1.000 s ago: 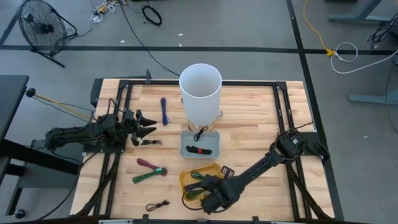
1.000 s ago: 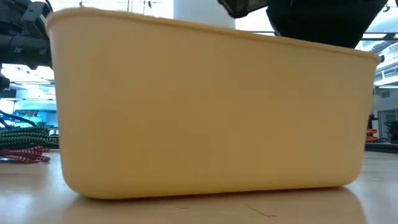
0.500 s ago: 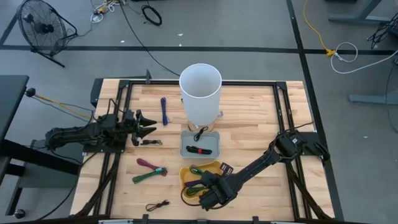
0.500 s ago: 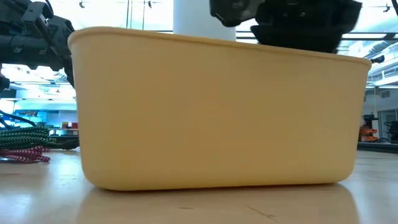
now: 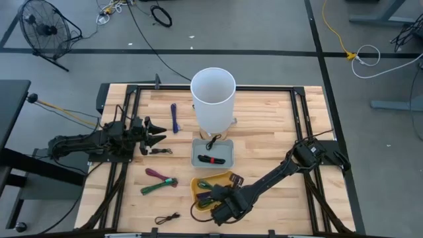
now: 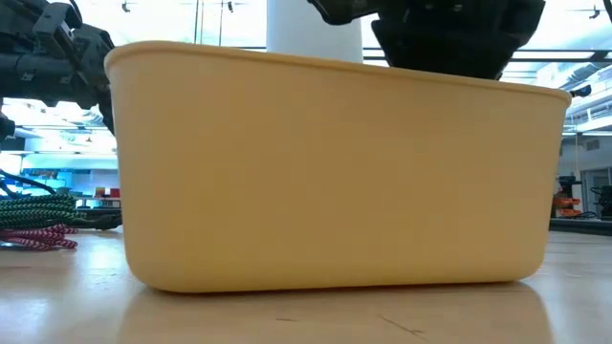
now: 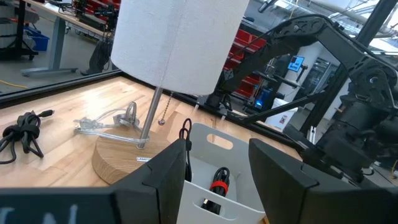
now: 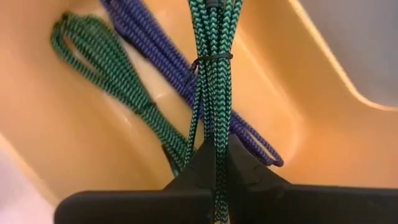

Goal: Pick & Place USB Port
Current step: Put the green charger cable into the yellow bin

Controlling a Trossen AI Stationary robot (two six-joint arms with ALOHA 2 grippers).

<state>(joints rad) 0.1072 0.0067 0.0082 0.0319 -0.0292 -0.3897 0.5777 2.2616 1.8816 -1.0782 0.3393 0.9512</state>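
My right gripper [image 5: 218,203] [image 8: 214,163] is over the yellow bin [image 5: 228,176] [image 6: 325,172] near the table's near edge, shut on a bundled green braided cable [image 8: 214,81]. Inside the bin lie a second green cable [image 8: 102,65] and a blue cable [image 8: 155,53]. The low view shows mostly the bin's wall, with the right gripper's dark bulk [image 6: 440,38] above its rim. My left gripper [image 5: 155,134] waits open at the table's left, level with the grey tray [image 5: 198,158] [image 7: 249,155]. My right gripper pinches the green cable bundle between its two fingertips [image 8: 198,163], a little below the black tie [image 8: 211,58] that binds it. The fingers come from above, pointing down into the bin, along the bundle. The bundle hangs ahead of them over the cables in the bin.
A white lamp [image 5: 213,99] stands on a wooden base behind the grey tray, which holds a black cable bundle with a red strap [image 5: 213,159]. Loose cables lie on the table: blue [image 5: 174,118], black [image 5: 160,151], magenta and green [image 5: 158,180], black [image 5: 168,217].
My right gripper has moved a little toward the table's left and far side, keeping the green bundle over the bin's inside. The yellow bin has slid slightly away from the near edge in the low view.
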